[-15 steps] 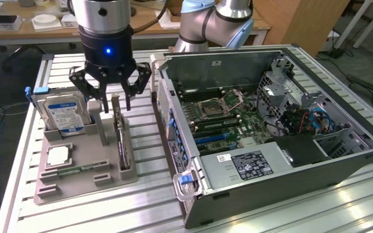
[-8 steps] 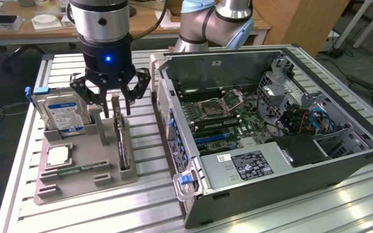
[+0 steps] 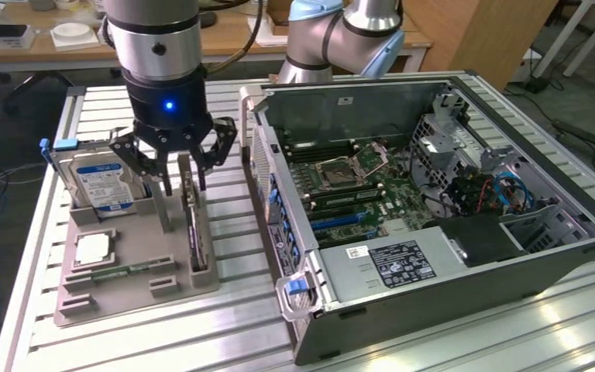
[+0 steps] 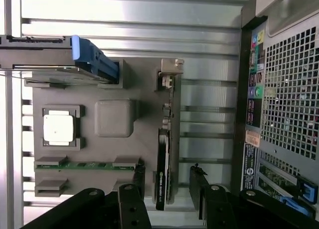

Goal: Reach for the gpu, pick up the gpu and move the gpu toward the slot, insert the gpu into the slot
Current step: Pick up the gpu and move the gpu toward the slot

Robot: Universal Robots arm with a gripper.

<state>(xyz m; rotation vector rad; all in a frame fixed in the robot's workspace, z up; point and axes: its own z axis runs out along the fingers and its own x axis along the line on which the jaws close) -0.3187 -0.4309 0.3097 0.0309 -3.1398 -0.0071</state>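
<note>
My hand (image 3: 179, 177) hangs spread astride the gpu (image 3: 198, 232), which stands on edge in its grey holder (image 3: 111, 301) so its top edge offers my fingers (image 4: 139, 178) a grip.

No text legible; print on gpu (image 4: 163, 164), hard drive label (image 3: 99, 184) unreadable

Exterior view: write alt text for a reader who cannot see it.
The gripper hangs open, straddling the top edge of the gpu, which stands on edge in a grey holder. A hard drive stands in the same holder; an open computer case lies on the exterior view's right.
</note>
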